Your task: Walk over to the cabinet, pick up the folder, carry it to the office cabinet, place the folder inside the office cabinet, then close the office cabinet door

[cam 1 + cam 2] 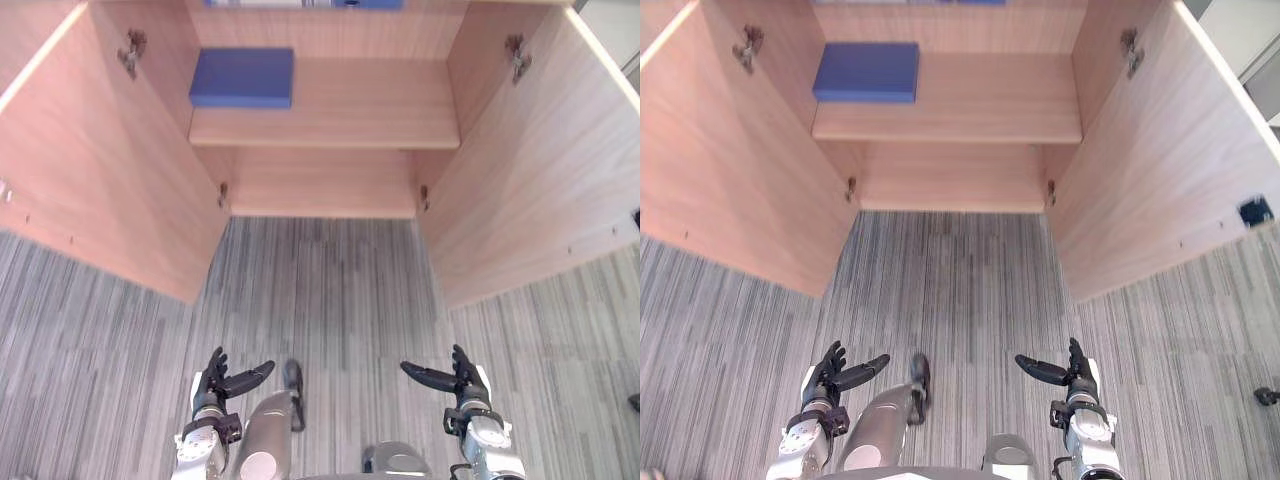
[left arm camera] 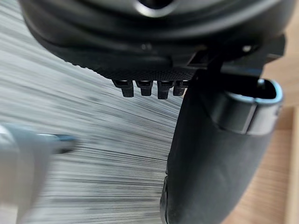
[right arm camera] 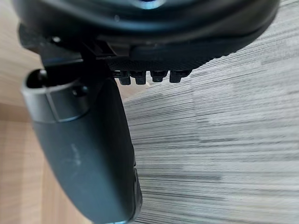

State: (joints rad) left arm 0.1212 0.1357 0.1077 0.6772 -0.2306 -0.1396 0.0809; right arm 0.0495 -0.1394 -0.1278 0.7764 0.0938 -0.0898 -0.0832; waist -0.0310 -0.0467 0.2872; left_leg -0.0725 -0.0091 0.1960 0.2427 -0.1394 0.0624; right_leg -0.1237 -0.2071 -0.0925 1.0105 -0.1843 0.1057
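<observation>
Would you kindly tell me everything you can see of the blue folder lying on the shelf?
The folder is a plain, solid blue rectangle, thin, with a matte cover that looks like card or plastic. It is closed and lies flat at the left end of the light wood-look shelf, its near edge set back from the shelf's front edge. Only the shelf touches it. The left robot hand and the right robot hand, both open, are well short of it.
</observation>
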